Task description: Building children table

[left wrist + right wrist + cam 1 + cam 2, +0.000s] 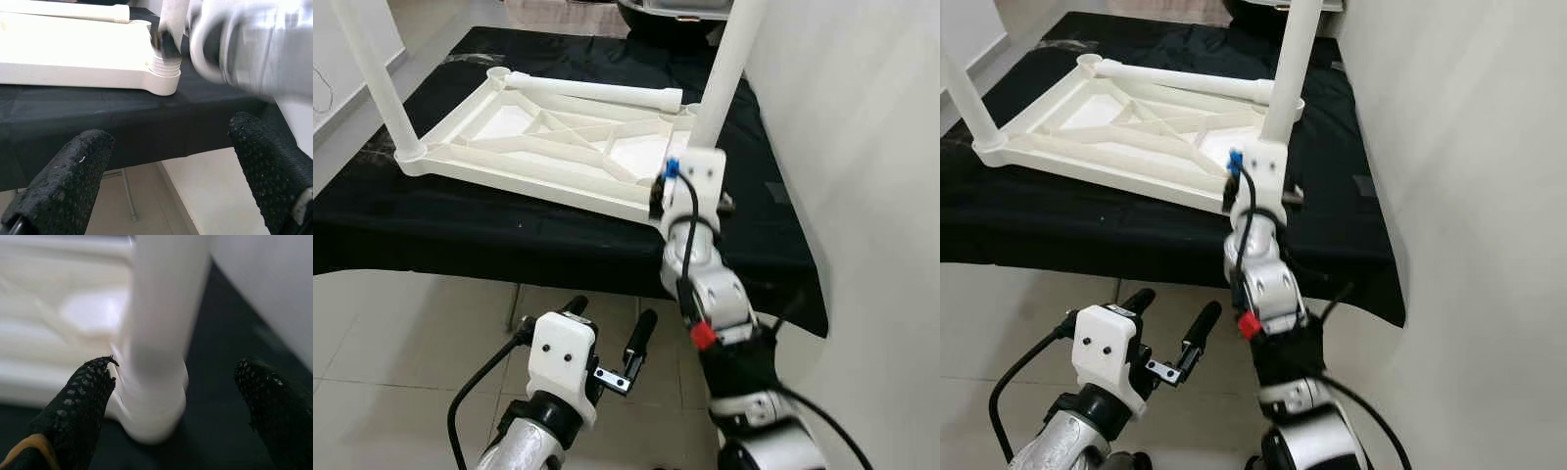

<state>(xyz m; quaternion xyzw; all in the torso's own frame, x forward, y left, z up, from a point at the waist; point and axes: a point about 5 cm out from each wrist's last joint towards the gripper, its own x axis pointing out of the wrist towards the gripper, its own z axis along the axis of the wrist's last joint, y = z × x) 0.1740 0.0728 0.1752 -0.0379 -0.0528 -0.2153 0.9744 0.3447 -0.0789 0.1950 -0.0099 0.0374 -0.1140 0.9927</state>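
A white plastic table top (548,147) lies upside down on a black-covered table (460,230). One white leg (729,69) stands upright in its near right corner socket, and a second leg (372,73) stands in the left corner. A third leg (597,93) lies flat across the far side. My right gripper (176,369) is at the base of the right leg, open, with one finger on each side of it. My left gripper (612,318) hangs low in front of the table edge, open, with nothing between its fingers (73,171).
A white wall (862,147) runs close along the right side of the table. Light floor tiles (391,333) lie below the table's front edge. A dark object (671,20) sits at the far end of the table.
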